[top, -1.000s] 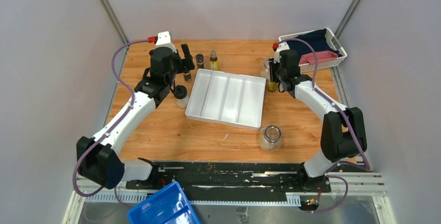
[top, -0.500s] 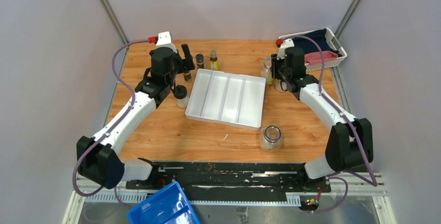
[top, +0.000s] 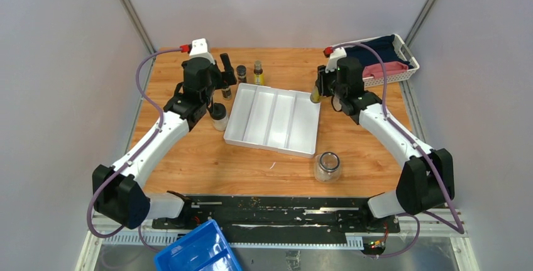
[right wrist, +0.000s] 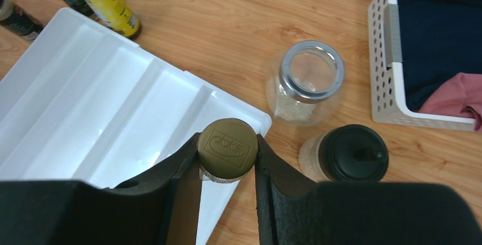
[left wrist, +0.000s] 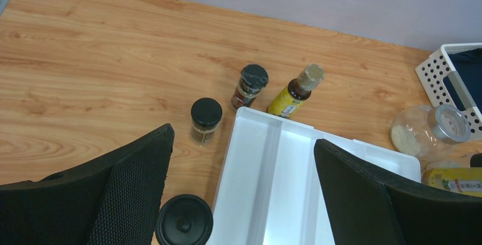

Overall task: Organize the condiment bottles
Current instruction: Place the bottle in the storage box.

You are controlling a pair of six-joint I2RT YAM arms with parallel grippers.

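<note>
One yellow bottle (right wrist: 227,149) with a bronze cap is clamped in the right gripper (right wrist: 227,142), whose jaws press on it from both sides at the cap. It hangs over the far right corner of the white tray (right wrist: 85,86); whether its base touches anything I cannot tell. Just beyond that corner, on the wooden table (top: 239,164), stands a glass jar (right wrist: 306,80) with a metal-rimmed, see-through lid and something pale inside. Beside it, nearer the arm, is a black-lidded jar (right wrist: 352,153). To their right is a white basket (right wrist: 382,57) holding dark blue and pink cloth. Around the tray's far left corner stand a second yellow bottle (left wrist: 295,91), a dark shaker (left wrist: 250,84) and a small black-capped jar (left wrist: 206,120), all upright and apart from one another. The left gripper (left wrist: 243,138) hovers above that corner with its jaws wide apart. Below it, a second black-lidded jar (left wrist: 183,222) stands just beside the tray's left edge. Another glass jar (top: 327,165) sits alone on the table near the tray's near right corner, and a blue bin (top: 198,252) lies past the table's near edge.
</note>
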